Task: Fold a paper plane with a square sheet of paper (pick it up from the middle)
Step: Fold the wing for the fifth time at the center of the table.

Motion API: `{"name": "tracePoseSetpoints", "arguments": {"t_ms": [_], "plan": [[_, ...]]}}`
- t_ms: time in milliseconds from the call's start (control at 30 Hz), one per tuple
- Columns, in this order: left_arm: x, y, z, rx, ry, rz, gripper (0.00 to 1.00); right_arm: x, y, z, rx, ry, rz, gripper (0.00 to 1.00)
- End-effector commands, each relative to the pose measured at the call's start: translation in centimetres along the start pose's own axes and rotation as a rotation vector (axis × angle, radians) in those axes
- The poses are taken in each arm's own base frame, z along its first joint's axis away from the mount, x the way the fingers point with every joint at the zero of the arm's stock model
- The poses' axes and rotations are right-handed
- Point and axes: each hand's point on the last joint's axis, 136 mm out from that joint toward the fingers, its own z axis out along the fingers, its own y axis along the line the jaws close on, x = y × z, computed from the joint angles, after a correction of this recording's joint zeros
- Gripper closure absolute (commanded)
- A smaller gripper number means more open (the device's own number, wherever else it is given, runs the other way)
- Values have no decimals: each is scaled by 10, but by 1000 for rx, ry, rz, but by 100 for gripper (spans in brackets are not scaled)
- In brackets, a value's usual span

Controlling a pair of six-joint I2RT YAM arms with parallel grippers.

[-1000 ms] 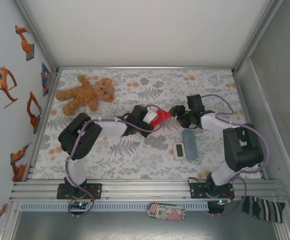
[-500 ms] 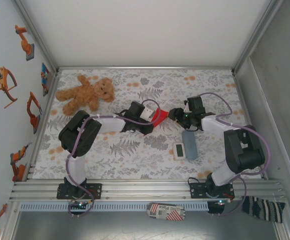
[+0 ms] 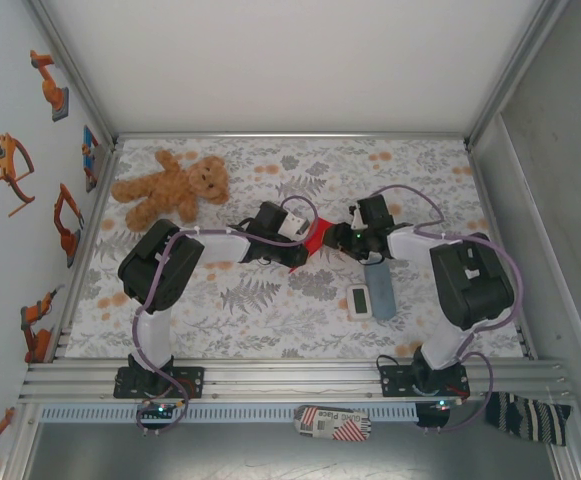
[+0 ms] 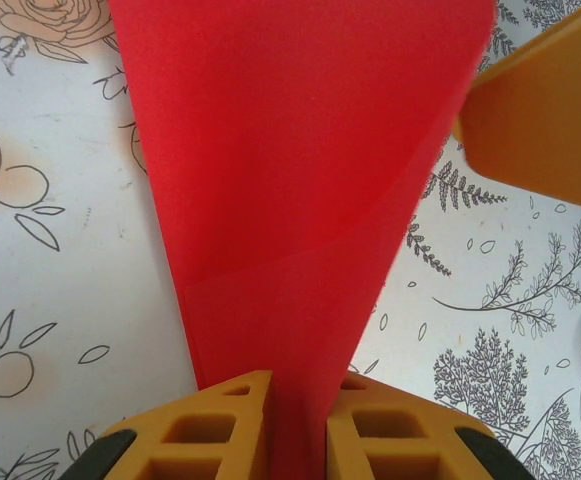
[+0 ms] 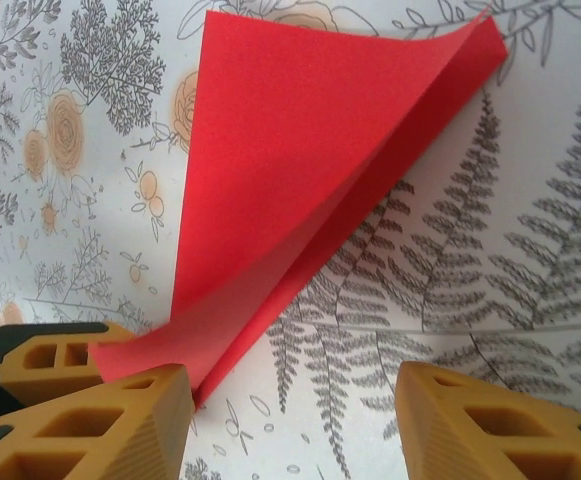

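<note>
Floral cloth (image 5: 510, 250) beneath creased red paper (image 5: 290, 160).

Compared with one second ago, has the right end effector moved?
Yes. The right end effector has shifted left, closer to the red paper, judged against the white timer, which has stayed in place.

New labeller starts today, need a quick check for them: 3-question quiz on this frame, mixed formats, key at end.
1. True or false: the left pincer is shut on the red paper.
2. The right pincer is: A) open, B) shut on the paper, C) shut and empty.
3. Fill in: the white timer lies just left of the grey-blue ____.
Key: 1 true; 2 A; 3 block.
</note>
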Motion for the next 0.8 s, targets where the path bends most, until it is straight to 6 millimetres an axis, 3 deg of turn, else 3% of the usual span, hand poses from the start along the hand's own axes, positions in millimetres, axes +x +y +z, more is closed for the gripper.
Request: {"name": "tracePoseSetpoints", "arguments": {"t_ms": [0, 133, 500, 767], "plan": [[17, 8, 10, -4, 62, -51, 79, -8, 18, 8, -66, 0, -45, 42], [18, 9, 9, 2, 65, -64, 78, -10, 20, 14, -95, 1, -38, 39], [18, 10, 10, 2, 69, -74, 76, -8, 0, 33, -11, 35, 21, 38], [19, 9, 10, 9, 78, -78, 78, -10, 4, 30, -30, 19, 1, 37]]}}
